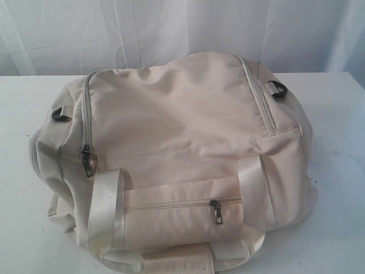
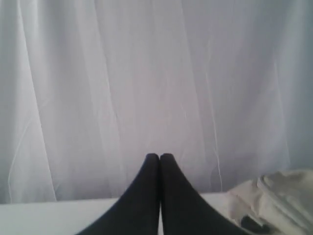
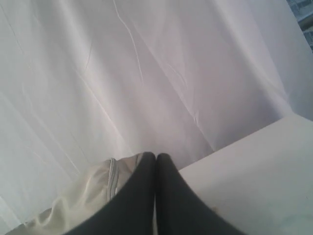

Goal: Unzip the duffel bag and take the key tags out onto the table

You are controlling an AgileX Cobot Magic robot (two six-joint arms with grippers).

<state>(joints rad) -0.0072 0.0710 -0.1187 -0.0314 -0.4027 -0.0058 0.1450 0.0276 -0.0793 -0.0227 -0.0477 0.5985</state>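
**Duffel bag zipped on table; both grippers closed and empty**

The duffel bag (image 1: 182, 131) lies on the white table (image 1: 336, 171) and fills the centre and lower part of the exterior view. Its handle grip runs off the bottom edge of the frame. The main zipper (image 1: 86, 108) runs closed down the bag's left side, with its metal pull (image 1: 88, 162) at centre left. The front pocket zipper is also closed, and its pull (image 1: 215, 212) hangs at lower centre. Two pale webbing handles (image 1: 105, 211) cross the front panel. Black D-rings (image 1: 61, 114) sit at the bag's left and upper right ends. A white curtain (image 1: 171, 28) hangs behind the table.

The left gripper (image 2: 159, 156) has its dark fingers pressed together with nothing between them. In its wrist view the bag lies off to one side, clear of the fingertips.

The right gripper (image 3: 155, 155) is likewise fully closed and holds nothing. A zippered edge of the bag shows just beside one finger. Whether it touches the fabric cannot be determined.
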